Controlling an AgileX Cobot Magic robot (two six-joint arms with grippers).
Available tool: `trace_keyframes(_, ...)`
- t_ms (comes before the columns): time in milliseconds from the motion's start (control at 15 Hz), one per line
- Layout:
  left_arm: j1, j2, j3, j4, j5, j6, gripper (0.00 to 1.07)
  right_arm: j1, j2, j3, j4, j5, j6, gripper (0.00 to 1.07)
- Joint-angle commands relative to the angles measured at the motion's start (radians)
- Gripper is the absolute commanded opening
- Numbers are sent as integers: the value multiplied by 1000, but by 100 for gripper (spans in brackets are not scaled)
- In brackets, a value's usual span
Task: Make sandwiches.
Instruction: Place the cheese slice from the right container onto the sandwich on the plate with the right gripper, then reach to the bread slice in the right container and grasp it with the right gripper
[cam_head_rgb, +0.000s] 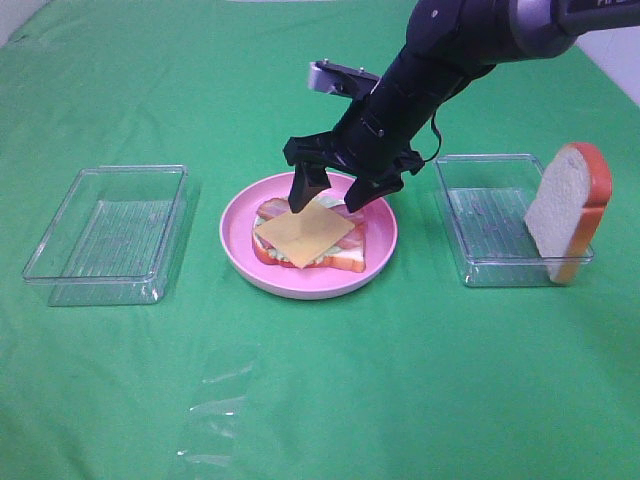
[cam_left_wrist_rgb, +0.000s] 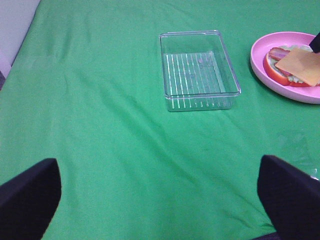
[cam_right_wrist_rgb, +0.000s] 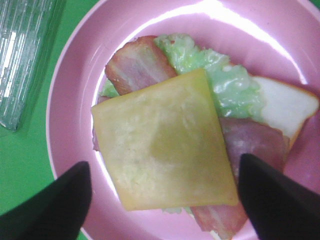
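**Cheese laid on the stack; the top slice waits in the far tray**

The pink plate (cam_head_rgb: 240, 262) serves as the landmark. On it lies the open sandwich (cam_head_rgb: 310, 240): a bottom bread slice, pale lettuce (cam_right_wrist_rgb: 215, 85), bacon strips (cam_right_wrist_rgb: 135, 67) and, uppermost, the yellow cheese slice (cam_head_rgb: 303, 233), which sits turned at an angle to the bread so that a corner of white crumb shows beside it.

Directly above the plate hangs the right gripper (cam_head_rgb: 328, 200), its two fingers spread apart on either side of the cheese and holding nothing; the wrist view shows both dark tips flanking the slice without pinching it. The step in hand looks like the release of the cheese. To do it well, the arm should lift straight up with the fingers kept wide, so that no tip drags the slice off the bacon.

The left gripper (cam_left_wrist_rgb: 160, 200) is parked well away from the plate, over bare green cloth (cam_head_rgb: 400, 400); its fingers are wide apart and empty.

On the plate's left side, well apart from it, stands a clear tray (cam_head_rgb: 108, 235) with nothing in it. On the plate's right side, near it, stands a second clear tray (cam_head_rgb: 490, 215); a bread slice (cam_head_rgb: 568, 210) with orange-brown crust stands on edge at its outer end, leaning upright against the wall. That slice is probably the lid of the sandwich, and gripping it by the crust edges would suit its upright pose. A scrap of clear film (cam_head_rgb: 215, 425) lies on the cloth nearer the camera than the plate.
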Motion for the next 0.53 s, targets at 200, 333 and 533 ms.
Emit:
trace_keyframes(200,3,-18,3,-4,-4,-4,100,-2,-91,-3,-100,15,39,94)
trace_keyframes(333,3,-18,3,-4,-4,-4,100,-2,-170,-3,-183,80,99,94)
trace_keyframes(533,3,-18,3,-4,-4,-4,100,-15,-236,-21,-292,200,232,94)
